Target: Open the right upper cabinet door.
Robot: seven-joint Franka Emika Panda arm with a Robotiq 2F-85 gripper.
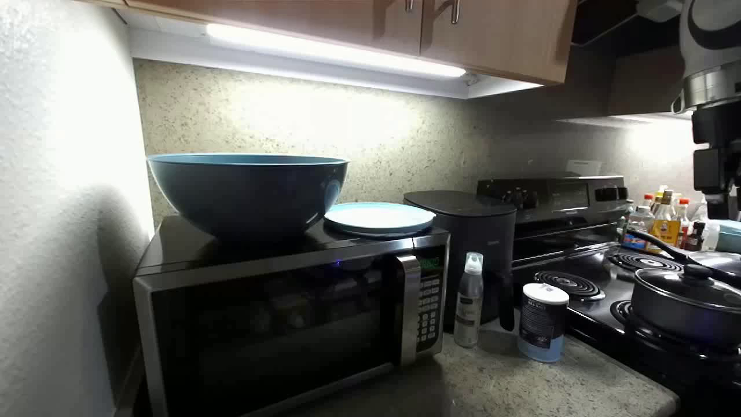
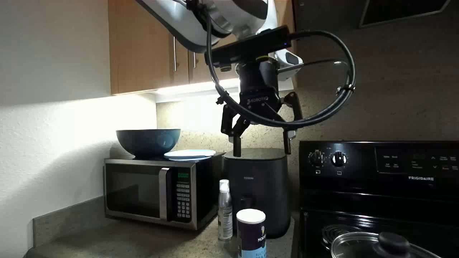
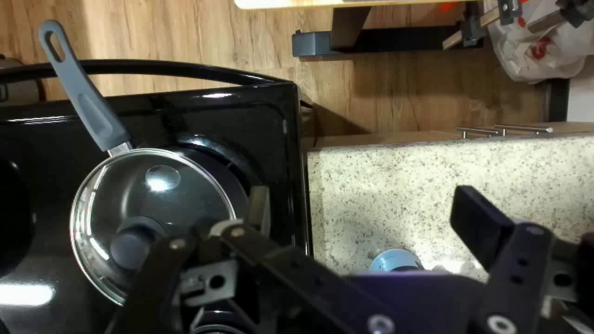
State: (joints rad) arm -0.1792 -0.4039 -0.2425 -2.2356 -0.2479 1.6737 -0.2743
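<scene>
The right upper cabinet door (image 1: 498, 43) is a flat light tan wood panel, closed, with a small metal handle (image 1: 455, 11) near its left edge. In an exterior view the door (image 2: 208, 71) is partly hidden behind the arm, and its handle (image 2: 194, 60) shows left of the arm. The twin door (image 2: 143, 50) beside it is also closed. My gripper (image 2: 262, 145) points down, open and empty, below and to the right of the handle, apart from the door. In the wrist view its fingers (image 3: 369, 215) are spread with nothing between them; the door is out of view there.
Below the cabinet stand a microwave (image 2: 132, 190) with a large bowl (image 2: 148, 143) and plates (image 2: 190, 154), a black air fryer (image 2: 258, 186), a spray bottle (image 2: 225, 211) and a salt canister (image 2: 251, 233). A lidded pan (image 3: 153, 199) sits on the stove (image 3: 260, 116).
</scene>
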